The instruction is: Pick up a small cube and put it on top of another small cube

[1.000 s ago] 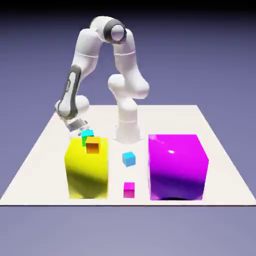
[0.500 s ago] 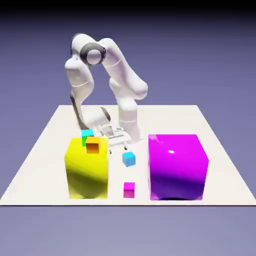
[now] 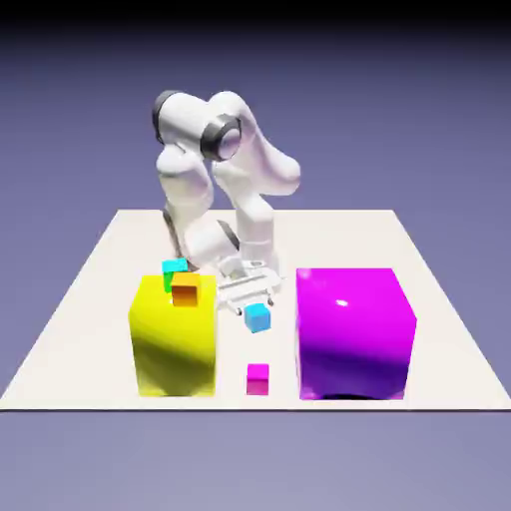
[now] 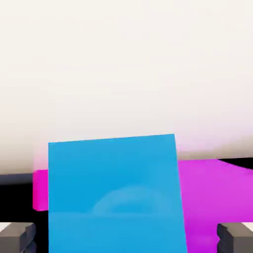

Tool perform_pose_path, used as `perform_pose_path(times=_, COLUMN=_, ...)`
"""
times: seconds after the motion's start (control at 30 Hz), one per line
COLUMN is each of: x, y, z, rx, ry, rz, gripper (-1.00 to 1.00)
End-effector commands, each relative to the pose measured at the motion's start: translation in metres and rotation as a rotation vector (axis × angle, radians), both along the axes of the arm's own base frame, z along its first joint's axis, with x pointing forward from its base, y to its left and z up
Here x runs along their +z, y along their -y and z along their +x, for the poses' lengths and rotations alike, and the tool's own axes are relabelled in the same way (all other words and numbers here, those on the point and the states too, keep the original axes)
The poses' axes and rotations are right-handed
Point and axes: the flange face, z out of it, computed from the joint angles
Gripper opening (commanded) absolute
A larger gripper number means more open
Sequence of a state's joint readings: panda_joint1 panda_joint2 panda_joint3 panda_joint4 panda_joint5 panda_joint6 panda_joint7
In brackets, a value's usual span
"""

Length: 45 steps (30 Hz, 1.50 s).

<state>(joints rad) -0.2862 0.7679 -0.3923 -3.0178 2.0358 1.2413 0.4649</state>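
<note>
The small sky-blue cube (image 3: pixel 258 318) rests on the white table between the two big blocks. My gripper (image 3: pixel 253 302) hangs just over it and slightly behind, jaws open. In the hand view the sky-blue cube (image 4: pixel 116 192) fills the lower middle, large. It sits between my two grey fingertips (image 4: pixel 17 235), which show at the bottom corners with a gap on each side. A small magenta cube (image 3: pixel 257 378) lies on the table in front of the sky-blue one. Magenta (image 4: pixel 212 197) shows behind the blue cube in the hand view.
A big yellow block (image 3: pixel 175 339) stands at the exterior view's left, with an orange cube (image 3: pixel 186 289) on top and a turquoise cube (image 3: pixel 175 266) at its back edge. A big magenta block (image 3: pixel 354 334) stands to the right. The gap between them is narrow.
The arm swung from behind the yellow block toward the exterior view's right and came down over the sky-blue cube. The jaws stayed open.
</note>
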Motion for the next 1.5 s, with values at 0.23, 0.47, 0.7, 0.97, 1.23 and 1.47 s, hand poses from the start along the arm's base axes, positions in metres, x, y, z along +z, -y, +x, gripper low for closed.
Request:
perform_pose_path(times=0.23, x=-0.008, y=-0.003, z=0.014, rx=0.020, ry=0.026, rz=-0.038, gripper=0.00)
perform_pose_path(times=0.47, x=-0.009, y=-0.003, z=0.014, rx=0.020, ry=0.027, rz=-0.039, gripper=-1.00)
perform_pose_path(times=0.7, x=-0.001, y=-0.001, z=0.002, rx=0.001, ry=0.001, rz=-0.003, gripper=-1.00)
perform_pose_path(times=0.97, x=0.010, y=0.006, z=-0.011, rx=0.008, ry=0.012, rz=-0.004, gripper=-1.00)
perform_pose_path(times=1.23, x=0.017, y=0.029, z=-0.030, rx=0.039, ry=0.045, rz=-0.075, gripper=-1.00)
perform_pose_path(times=1.47, x=0.040, y=0.155, z=0.022, rx=0.209, ry=0.119, rz=-0.109, gripper=-1.00)
